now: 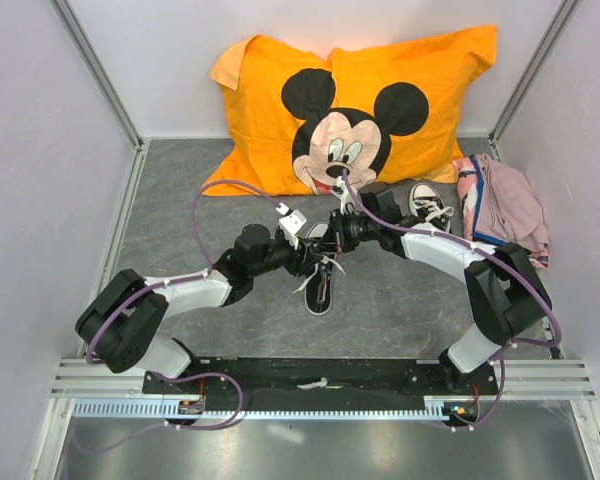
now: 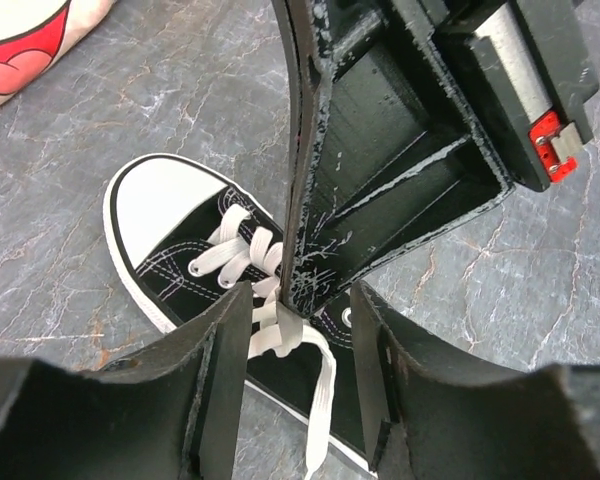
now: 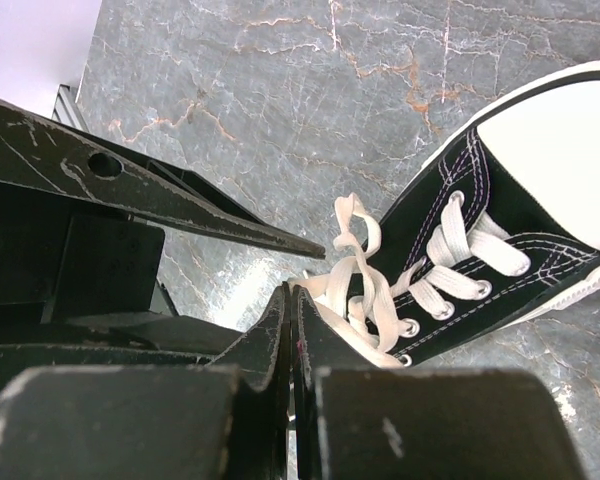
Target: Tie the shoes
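Note:
One black sneaker (image 1: 320, 292) with a white toe cap lies at the table's middle, under both grippers. It shows in the left wrist view (image 2: 175, 240) and the right wrist view (image 3: 520, 230). My right gripper (image 1: 332, 238) is shut on a white lace (image 3: 365, 290) beside the top eyelets (image 3: 293, 295). My left gripper (image 1: 315, 258) is open (image 2: 300, 350). Its fingers (image 2: 220, 380) stand either side of the lace (image 2: 325, 390) and of the right gripper's tip. The second sneaker (image 1: 430, 203) lies at the right, untouched.
An orange Mickey Mouse pillow (image 1: 350, 110) leans against the back wall. A pink cloth bundle (image 1: 505, 205) lies at the right, beside the second sneaker. White walls close in the left, right and back sides.

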Tool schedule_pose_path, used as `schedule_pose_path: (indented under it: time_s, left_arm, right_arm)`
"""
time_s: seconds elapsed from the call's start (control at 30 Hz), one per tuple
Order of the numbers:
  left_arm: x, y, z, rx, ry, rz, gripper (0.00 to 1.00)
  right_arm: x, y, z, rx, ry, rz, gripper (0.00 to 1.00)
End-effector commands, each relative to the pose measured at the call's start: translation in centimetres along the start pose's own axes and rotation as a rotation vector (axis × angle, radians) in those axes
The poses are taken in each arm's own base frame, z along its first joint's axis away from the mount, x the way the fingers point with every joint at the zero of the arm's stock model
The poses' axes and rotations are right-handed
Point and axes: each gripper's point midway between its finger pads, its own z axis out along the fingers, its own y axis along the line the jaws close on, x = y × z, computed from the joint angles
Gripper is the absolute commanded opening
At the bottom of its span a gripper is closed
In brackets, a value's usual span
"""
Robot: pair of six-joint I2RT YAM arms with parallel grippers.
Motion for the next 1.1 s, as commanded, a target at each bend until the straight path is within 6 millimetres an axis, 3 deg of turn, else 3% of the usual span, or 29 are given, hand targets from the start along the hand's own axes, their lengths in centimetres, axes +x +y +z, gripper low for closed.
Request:
schedule_pose_path:
  time_s: [0.0, 0.23, 0.43, 0.6, 0.73, 1.07]
  left_arm:
    - [-1.5, -1.0, -0.8, 0.043, -0.078, 0.081, 0.54]
    - [-1.2, -1.1, -0.8, 0.046, -0.073, 0.055, 0.53]
    - [-1.6, -1.7, -0.4, 0.084, -0.085, 0.079, 0.37]
    - [-1.2, -2.0, -0.5, 0.111, -0.079, 0.092, 0.35]
    - [-1.1, -2.0, -0.3, 0.114, -0.076, 0.099, 0.28]
    - [-1.1, -1.4, 0.7, 0.107, -0.07, 0.156, 0.36]
  right_arm:
    - [-1.2, 1.1, -0.6, -0.016, -0.023, -0.006, 0.0]
    - [-0.7, 1.1, -0.6, -0.025, 0.001, 0.002, 0.0]
    - [-0.5, 1.6, -0.8, -0.047, -0.002, 0.006, 0.0]
    - [-0.5, 1.8, -0.9, -0.055, -0.009, 0.006, 0.0]
    - [-0.5, 2.0, -1.0, -0.067, -0.008, 0.005, 0.0]
    - [-0.6, 2.1, -0.9, -0.084, -0.001, 0.001, 0.0]
